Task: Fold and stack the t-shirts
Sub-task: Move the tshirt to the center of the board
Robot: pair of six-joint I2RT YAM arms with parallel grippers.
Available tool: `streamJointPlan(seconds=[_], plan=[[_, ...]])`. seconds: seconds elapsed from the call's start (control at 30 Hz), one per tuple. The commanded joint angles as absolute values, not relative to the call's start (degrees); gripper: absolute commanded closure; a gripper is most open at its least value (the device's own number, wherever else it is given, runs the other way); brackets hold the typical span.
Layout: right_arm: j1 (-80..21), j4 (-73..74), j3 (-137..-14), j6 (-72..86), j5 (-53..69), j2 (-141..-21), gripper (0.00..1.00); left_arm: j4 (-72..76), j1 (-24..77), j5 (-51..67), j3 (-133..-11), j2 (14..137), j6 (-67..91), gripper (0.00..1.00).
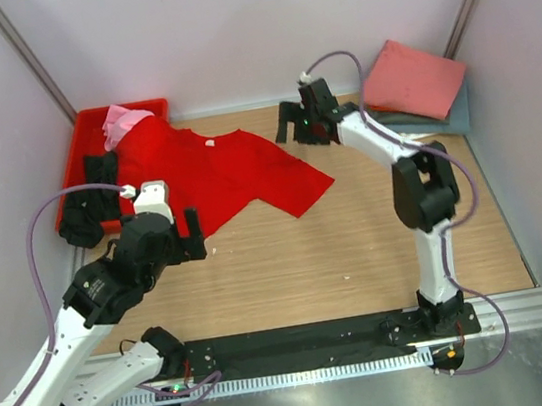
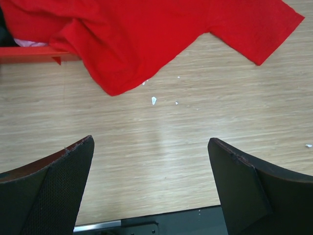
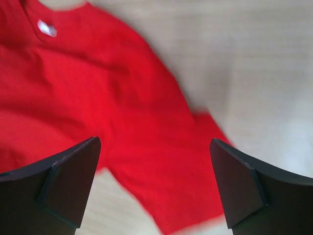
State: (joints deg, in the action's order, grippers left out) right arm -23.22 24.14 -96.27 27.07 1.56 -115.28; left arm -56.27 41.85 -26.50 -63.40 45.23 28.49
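Observation:
A bright red t-shirt [image 1: 221, 170] lies spread on the wooden table, one end draped over the red crate's edge. It also shows in the left wrist view [image 2: 146, 34] and, blurred, in the right wrist view [image 3: 98, 107]. A salmon pink shirt [image 1: 413, 77] lies folded on a grey-blue one [image 1: 451, 117] at the back right. A light pink shirt [image 1: 124, 125] and black cloth [image 1: 96, 177] sit in the crate. My left gripper [image 1: 193, 236] is open and empty over bare wood just near of the red shirt's hem. My right gripper [image 1: 290, 124] is open and empty above the shirt's far sleeve.
The rigid red plastic crate [image 1: 88, 123] stands at the back left against the wall; its edge shows in the left wrist view [image 2: 29, 53]. White walls close the table on three sides. Small white specks [image 2: 153, 100] lie on the wood. A black rail [image 1: 301, 345] runs along the near edge.

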Motion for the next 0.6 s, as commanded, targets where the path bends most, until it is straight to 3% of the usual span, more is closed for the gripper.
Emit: streamJointPlan(seconds=[0.0, 0.13, 0.17, 0.47, 0.57], plan=[[-22.0, 28.1, -114.5, 21.3, 13.4, -129.9, 0.00, -50.7, 41.5, -30.0, -58.6, 39.0, 29.6, 0.00], [-21.4, 39.0, -146.4, 19.5, 16.6, -148.6, 0.00, -49.7, 41.4, -30.9, -54.8, 34.9, 30.9, 0.00], [-21.1, 40.2, -149.3, 19.7, 17.3, -150.8, 0.00, -49.5, 41.5, -30.9, -55.1, 34.6, 30.5, 0.00], [-21.3, 30.4, -140.1, 23.7, 23.8, -153.2, 0.00, -49.2, 41.4, -33.3, -55.3, 36.7, 29.2, 0.00], [-22.2, 28.1, -136.9, 24.2, 25.2, -152.8, 0.12, -49.1, 41.4, -33.7, -55.2, 36.8, 29.2, 0.00]])
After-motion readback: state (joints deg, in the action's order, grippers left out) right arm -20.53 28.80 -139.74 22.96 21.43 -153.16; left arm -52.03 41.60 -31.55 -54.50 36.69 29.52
